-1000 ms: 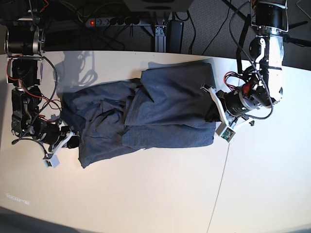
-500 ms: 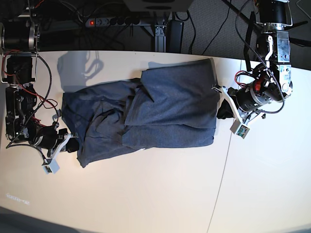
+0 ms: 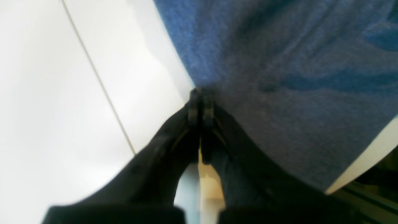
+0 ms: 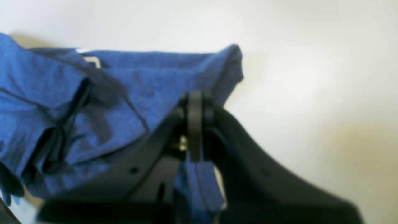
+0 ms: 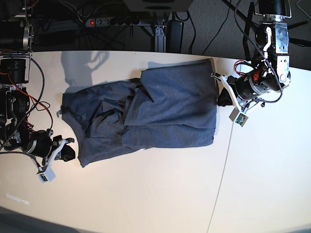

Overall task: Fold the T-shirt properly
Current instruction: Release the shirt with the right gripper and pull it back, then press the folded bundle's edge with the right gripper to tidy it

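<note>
The slate-blue T-shirt lies partly folded across the white table, its right part doubled over in a flat rectangle and its left part rumpled. My left gripper is shut, its tips hanging above the T-shirt at its right edge; I see no cloth pinched. At the shirt's lower left edge my right gripper is shut too. In the right wrist view its tips hang over the wrinkled T-shirt, with cloth showing beneath the fingers and a corner just beyond them.
A thin seam runs down the table right of the shirt. Behind the table's far edge lie a power strip and dark cables. The shirt's top right corner reaches that far edge.
The left arm has drawn back to the right and upward, off the shirt's right edge. The right arm has slid down and leftward beside the shirt. The shirt itself has not shifted.
</note>
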You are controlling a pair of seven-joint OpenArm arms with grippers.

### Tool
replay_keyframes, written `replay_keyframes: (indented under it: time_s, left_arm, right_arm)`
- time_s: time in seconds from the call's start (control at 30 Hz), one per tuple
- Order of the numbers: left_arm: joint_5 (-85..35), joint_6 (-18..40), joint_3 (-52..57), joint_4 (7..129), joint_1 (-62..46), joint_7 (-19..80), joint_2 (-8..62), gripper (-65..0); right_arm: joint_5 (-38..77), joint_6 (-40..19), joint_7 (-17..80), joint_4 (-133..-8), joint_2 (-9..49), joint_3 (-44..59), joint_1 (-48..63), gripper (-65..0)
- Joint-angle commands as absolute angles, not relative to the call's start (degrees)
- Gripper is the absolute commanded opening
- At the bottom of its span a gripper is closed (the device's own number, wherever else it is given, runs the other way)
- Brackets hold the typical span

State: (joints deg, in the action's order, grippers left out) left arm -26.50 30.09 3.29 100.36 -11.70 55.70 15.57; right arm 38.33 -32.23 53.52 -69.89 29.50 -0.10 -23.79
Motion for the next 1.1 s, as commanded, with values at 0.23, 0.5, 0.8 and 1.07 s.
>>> replay_keyframes:
  time_s: [0.23,0.5,0.8,1.07]
  left_arm:
    - [-26.13,31.14,3.44,101.19,-11.14,54.68,16.05,-65.0]
    - [-26.09,31.16,3.44,101.19,-11.27,55.77,16.10,-65.0]
    - [-26.57,32.62,3.44,101.19,-11.44,56.18,16.08,-65.0]
    - [-27.40,32.64,3.44,101.19,-11.44,56.21,16.08,-65.0]
  right_arm:
    - [33.08,-32.75,55.72,-69.12,30.48,0.27,-25.21,-65.0]
    - [31.18,-31.27,55.96,-58.67,31.14,0.38,-25.36,-32.0]
    - [42.96,-31.55,58.67,-46.39,31.70,0.40,-25.54,-32.1]
    - [47.79,-32.45,63.68,-44.66,29.78,0.34,-25.52,-32.3]
